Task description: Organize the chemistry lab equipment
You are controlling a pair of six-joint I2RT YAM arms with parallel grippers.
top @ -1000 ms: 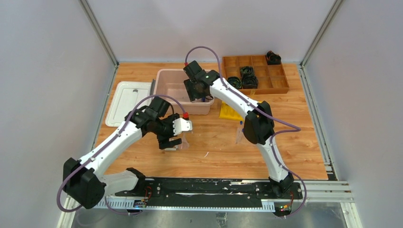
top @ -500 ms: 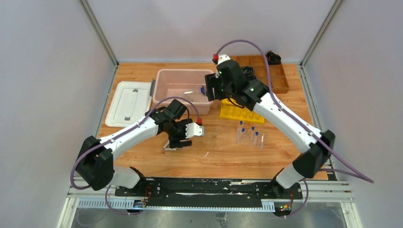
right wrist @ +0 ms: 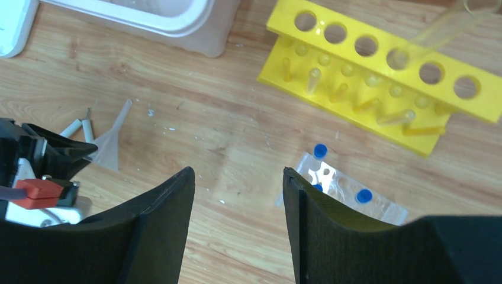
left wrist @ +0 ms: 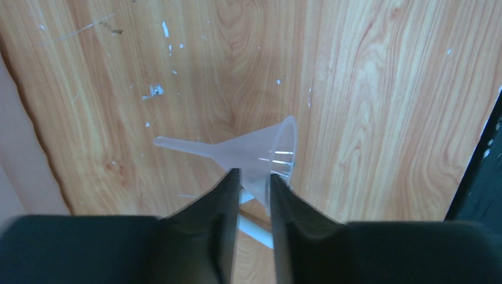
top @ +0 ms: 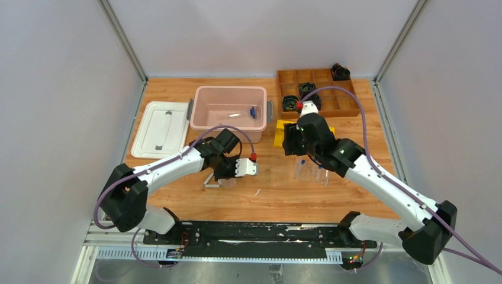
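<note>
funnel (left wrist: 254, 155) lies on its side on the surface (left wrist: 367, 89), front-left of centre. left gripper (left wrist: 253, 184) is down on it, jaws narrowed to a slim gap either side of the cone's lower wall. can't tell from this angle if they actually clamp it. white triangle (top: 209, 183) flat on the wood just beside the funnel. right gripper (right wrist: 238, 174) hangs over bare wood between funnel and clear tube rack (right wrist: 346, 195), jaws wide apart, nothing between them. rack carries blue-capped tubes (right wrist: 320, 150). yellow rack (right wrist: 379, 74) behind it. pink bin (top: 231, 88) at the back, white lid (top: 158, 127) to its left.
</note>
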